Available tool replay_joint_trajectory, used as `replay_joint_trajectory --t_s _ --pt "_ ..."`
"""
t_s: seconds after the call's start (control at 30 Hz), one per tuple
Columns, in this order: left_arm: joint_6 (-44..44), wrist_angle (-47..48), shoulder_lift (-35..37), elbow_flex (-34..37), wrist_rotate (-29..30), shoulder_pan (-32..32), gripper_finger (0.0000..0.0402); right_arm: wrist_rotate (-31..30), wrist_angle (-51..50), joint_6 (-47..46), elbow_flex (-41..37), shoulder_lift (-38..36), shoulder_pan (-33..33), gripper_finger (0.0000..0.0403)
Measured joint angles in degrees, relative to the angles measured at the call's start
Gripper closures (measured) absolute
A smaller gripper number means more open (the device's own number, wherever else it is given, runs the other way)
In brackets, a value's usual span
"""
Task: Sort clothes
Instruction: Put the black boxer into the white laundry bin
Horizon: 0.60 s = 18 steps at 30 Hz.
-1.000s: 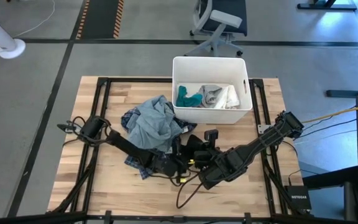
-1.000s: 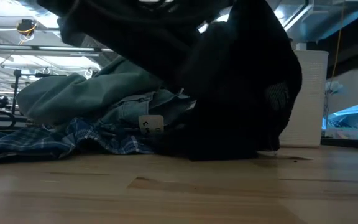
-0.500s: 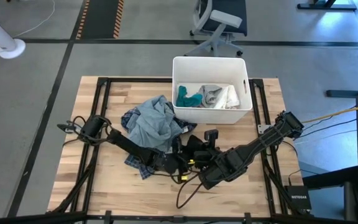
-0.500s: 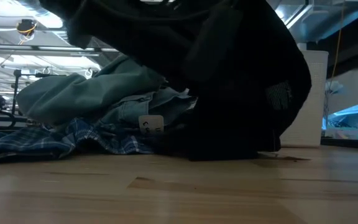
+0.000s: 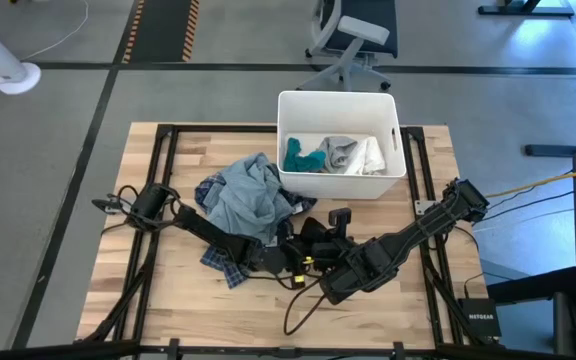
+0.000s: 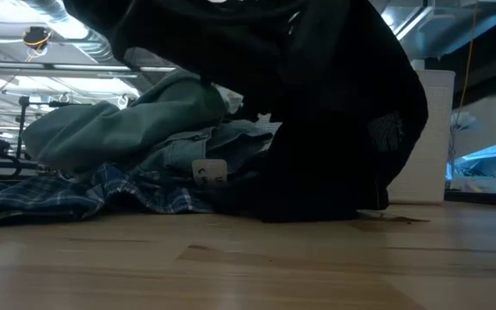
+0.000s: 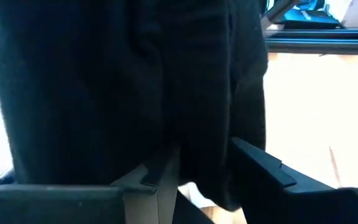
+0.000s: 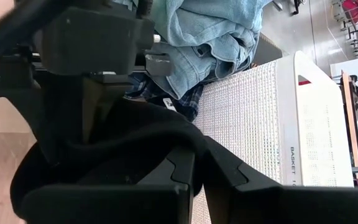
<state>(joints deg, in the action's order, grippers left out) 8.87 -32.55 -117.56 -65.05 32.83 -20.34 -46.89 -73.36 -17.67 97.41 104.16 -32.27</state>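
Wooden bench with a black frame, grey floor around it, office chair beyond the far edge, white fan off the far left corner.

Left arm reaches in from the left edge of the bench toward the middle. Left tool sits low at bench centre, just at the near edge of the pile. Left wrist view: black cloth hangs between its two fingers, filling most of the view; fingers are part-open around it, not yet clamped on the fabric.

Pile sits left of centre: blue-grey garment on top, plaid spread flat under it and poking out on the near and left sides. Low view: blue-grey heaped over plaid, small white tag on the front of the heap, black cloth draped down to the bench surface right beside it.

Right tool is at bench centre, just beside the left tool, both on the same black cloth. Right wrist view: black fabric bunched between its fingers, fingers close together and gripping it.

White bin stands at the far right of centre, touching the pile's right edge. Inside: teal piece on the left, white and grey pieces on the right. Right arm comes in from the right edge.
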Motion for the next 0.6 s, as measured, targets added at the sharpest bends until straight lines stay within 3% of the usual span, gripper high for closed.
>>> replay_joint_trajectory --t_s 0.13,0.33,0.6 --pt "-0.3 1.6 0.0 0.0 0.0 0.0 0.0295 0.0 0.0 0.0 0.0 0.0 0.0 0.0374" --pt "-1.6 5.3 0.0 0.0 -1.1 -0.2 0.0391 -0.5 -0.1 0.0 0.0 0.0 0.0 0.0374" --pt "-1.0 15.9 3.0 -0.8 -8.6 -4.1 0.0396 -1.5 -6.8 -5.8 0.0 -1.4 -3.3 0.0374"
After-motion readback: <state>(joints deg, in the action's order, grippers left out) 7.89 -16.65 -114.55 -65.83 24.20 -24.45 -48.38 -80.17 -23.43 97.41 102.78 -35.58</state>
